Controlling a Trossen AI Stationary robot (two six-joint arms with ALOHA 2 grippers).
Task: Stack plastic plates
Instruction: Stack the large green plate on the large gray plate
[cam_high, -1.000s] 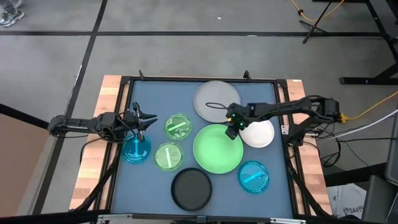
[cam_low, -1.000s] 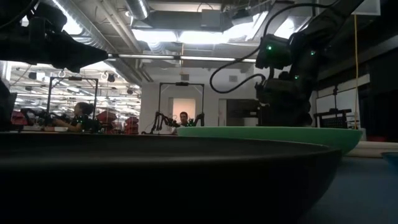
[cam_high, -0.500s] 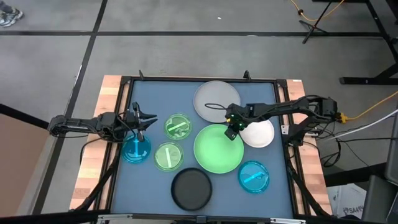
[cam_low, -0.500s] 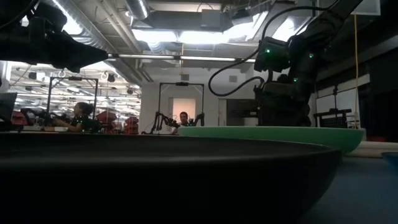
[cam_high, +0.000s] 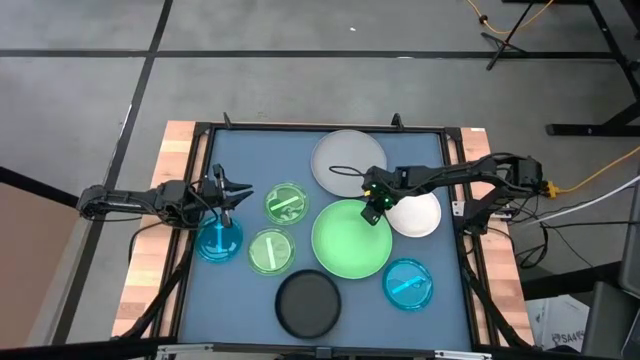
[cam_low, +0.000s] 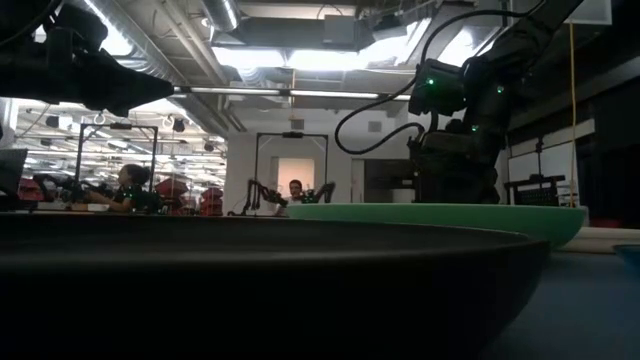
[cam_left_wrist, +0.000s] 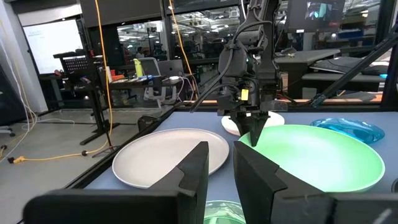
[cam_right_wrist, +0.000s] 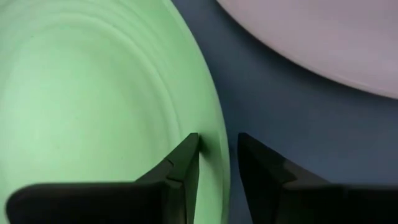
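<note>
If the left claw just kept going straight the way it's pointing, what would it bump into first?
Probably the right arm, which is straight beyond the left gripper in its wrist view, with the large grey and light green plates lower down. Depth is hard to judge; a small green plate lies nearer but lower.

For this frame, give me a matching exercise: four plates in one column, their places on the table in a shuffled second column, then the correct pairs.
Column one:
1. grey plate
2. black plate
3. white plate
4. light green plate

Column two:
A. rim between the right gripper fingers
B. far edge of the mat, middle
C. near edge of the mat
D. right of the light green plate, under the right arm

Pairs: 1-B, 2-C, 3-D, 4-A
</note>
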